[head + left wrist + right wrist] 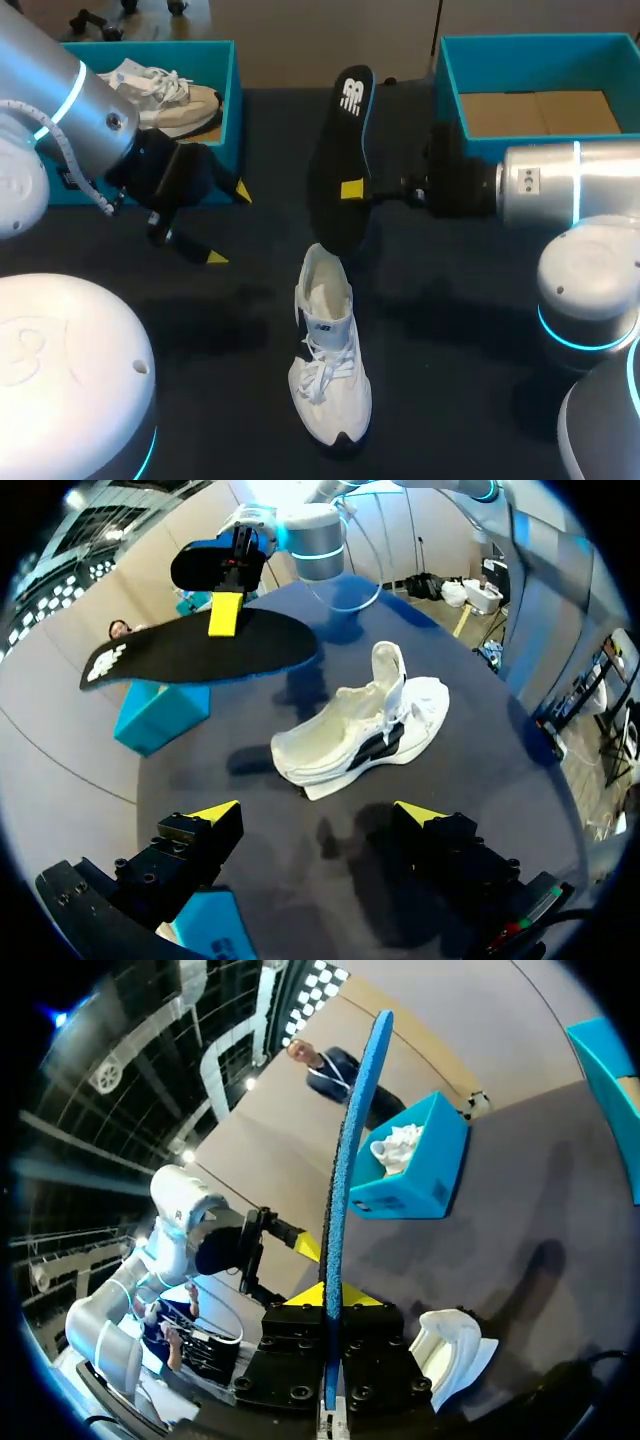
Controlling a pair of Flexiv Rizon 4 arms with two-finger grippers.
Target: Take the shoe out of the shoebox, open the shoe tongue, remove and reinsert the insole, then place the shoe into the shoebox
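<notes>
Insole (350, 120) out, clamped in my right gripper (352, 190) beyond the shoe (328, 350); next, I judge, steer it back inside

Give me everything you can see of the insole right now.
The insole is thin and flat, foam-like, black on one face with white print near one end, blue along the edge. It is out of the white shoe and held in the air above the table, touching neither. Only the right gripper touches it, shut on its middle from both faces.
</notes>
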